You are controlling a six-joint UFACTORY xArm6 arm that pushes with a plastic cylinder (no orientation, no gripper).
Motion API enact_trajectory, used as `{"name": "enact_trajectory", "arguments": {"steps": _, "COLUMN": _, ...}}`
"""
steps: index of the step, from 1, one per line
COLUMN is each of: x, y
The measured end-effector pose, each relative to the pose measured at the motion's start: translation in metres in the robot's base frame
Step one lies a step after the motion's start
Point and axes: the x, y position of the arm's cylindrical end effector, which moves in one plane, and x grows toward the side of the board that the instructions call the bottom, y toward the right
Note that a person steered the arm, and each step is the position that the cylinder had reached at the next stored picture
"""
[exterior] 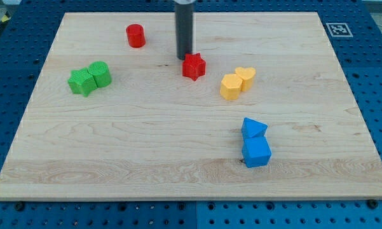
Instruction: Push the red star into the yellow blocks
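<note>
Down from the view's top edge comes the dark rod, and my tip [184, 58] rests on the tabletop [178, 146] just at the upper-left side of the red star [194, 66], touching it or very nearly so; the gap is too fine to tell. No gripper is fitted to this arm, so nothing can be said of jaws standing apart or together: the rod simply ends in a blunt point.

In the one camera view, the red star sits a little above the middle of the wooden board. To the view's right of it, near but clearly apart, lie the two yellow blocks, touching each other: a yellow hexagonal block [231, 86] lower and to the left, and a yellow heart [246, 76] just above and to the right of it. The star lies between my tip and this yellow pair, with bare wood showing between the star and the nearer yellow block.

A red cylinder [136, 35] stands upright towards the view's top left, well apart from the star. Further left, two green blocks touch side by side: a green star-like block [82, 82] and a rounder green block [100, 73] to its right. Towards the view's bottom right, a blue triangle [253, 128] sits just above a blue cube [257, 152], the two in contact. The board lies on a blue perforated surface [375, 83], and a black-and-white marker tag [337, 28] is fixed at the board's top right corner.
</note>
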Motion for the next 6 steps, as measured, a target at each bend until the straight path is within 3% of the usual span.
{"name": "enact_trajectory", "arguments": {"steps": 2, "x": 0.033, "y": -0.016}}
{"name": "enact_trajectory", "arguments": {"steps": 3, "x": 0.033, "y": 0.021}}
{"name": "enact_trajectory", "arguments": {"steps": 6, "x": 0.05, "y": 0.047}}
